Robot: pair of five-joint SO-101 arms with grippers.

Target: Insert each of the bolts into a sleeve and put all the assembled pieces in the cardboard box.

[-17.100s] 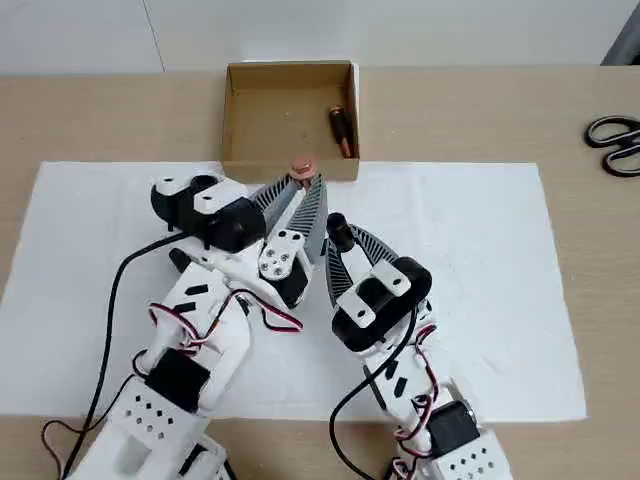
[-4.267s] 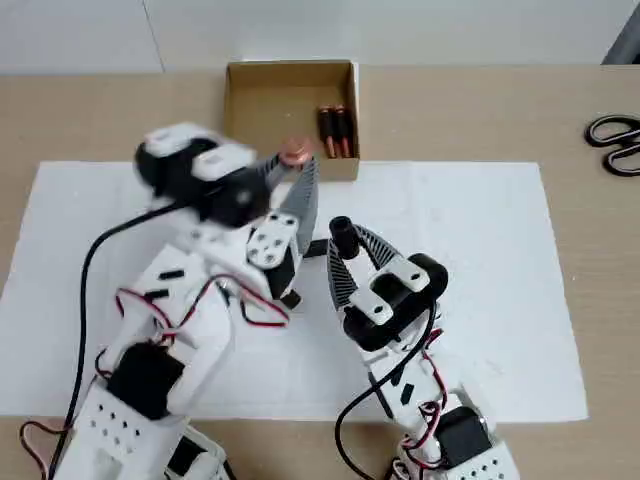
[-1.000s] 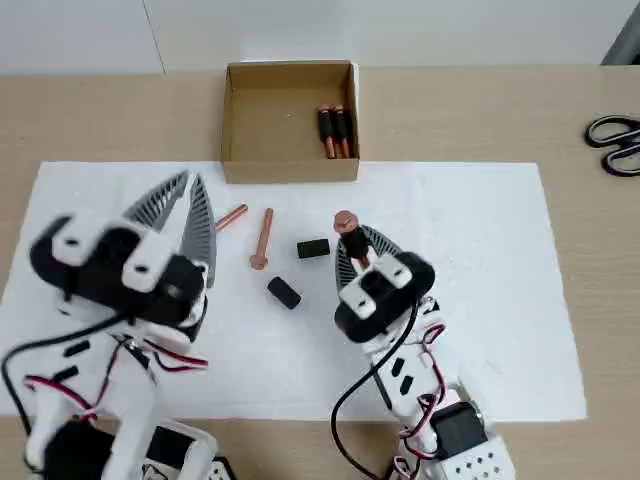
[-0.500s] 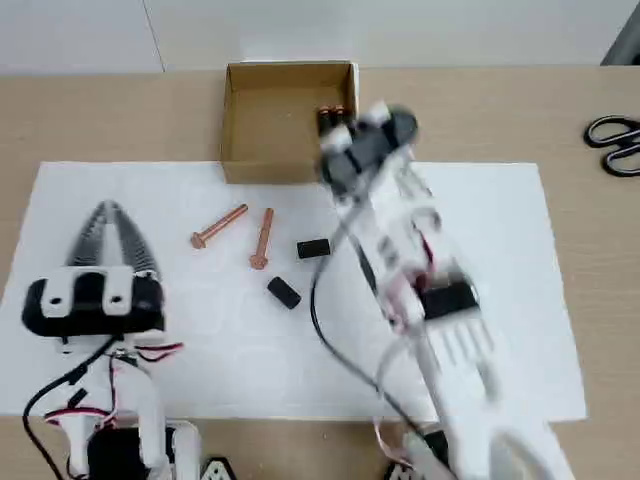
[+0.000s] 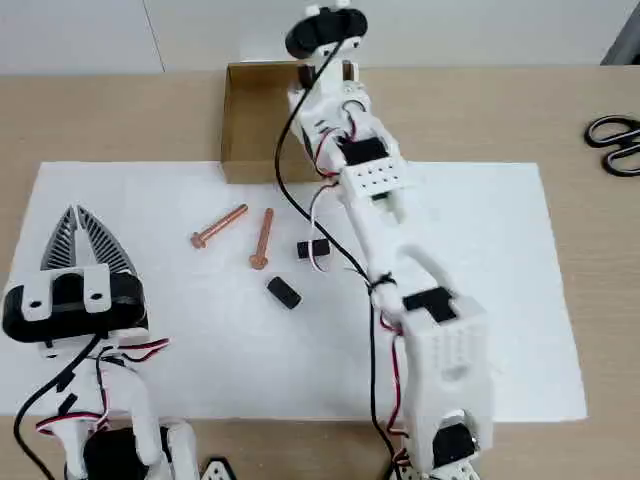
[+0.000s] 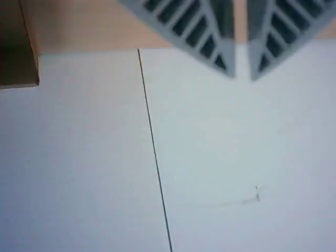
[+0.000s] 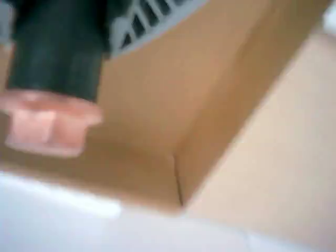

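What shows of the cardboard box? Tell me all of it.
The cardboard box is brown, shallow and open-topped, with plain upright walls and a bare floor where it shows. It stands flat on the wooden table, its near wall at the white sheet's far edge. The right arm lies over its right side and hides it. The right wrist view shows an inner corner, with a sleeved bolt held over the inside.

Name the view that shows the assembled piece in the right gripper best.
Right wrist view: the black sleeve and copper bolt head sit close up over the cardboard box. In the high view the right arm hides them; the left wrist view faces the white panel beyond the table.
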